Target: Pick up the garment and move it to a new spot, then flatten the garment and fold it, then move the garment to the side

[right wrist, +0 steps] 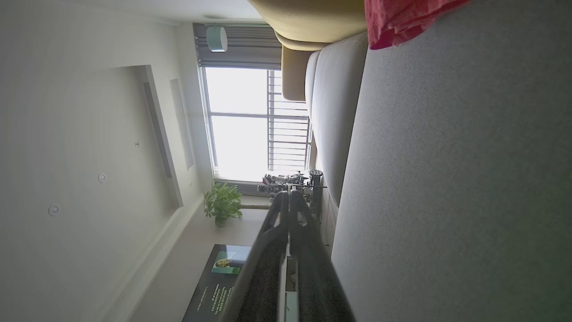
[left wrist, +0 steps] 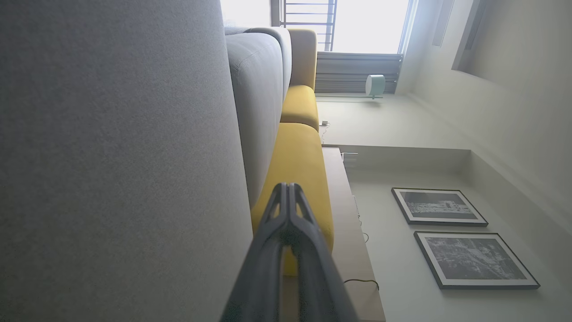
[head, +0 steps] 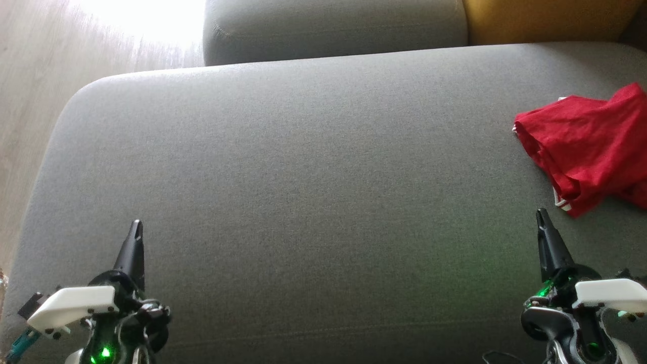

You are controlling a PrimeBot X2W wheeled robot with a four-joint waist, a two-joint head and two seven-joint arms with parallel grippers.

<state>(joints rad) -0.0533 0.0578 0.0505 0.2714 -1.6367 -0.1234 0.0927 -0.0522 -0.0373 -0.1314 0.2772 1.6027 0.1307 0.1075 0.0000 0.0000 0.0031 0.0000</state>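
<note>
The red garment [head: 586,146] runs off the head view's right edge, so no telling how far it goes. The left tool [head: 135,225] and right tool [head: 542,215] get chopped off at the bottom edge. The framed prints [left wrist: 440,206] are too small to read, maybe city shots. The clutter [right wrist: 290,179] by the window [right wrist: 241,129] is mush.

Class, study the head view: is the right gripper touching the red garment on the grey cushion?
Apart. The head view shows bare grey cushion between the red garment and the shut fingers of the right gripper.
</note>
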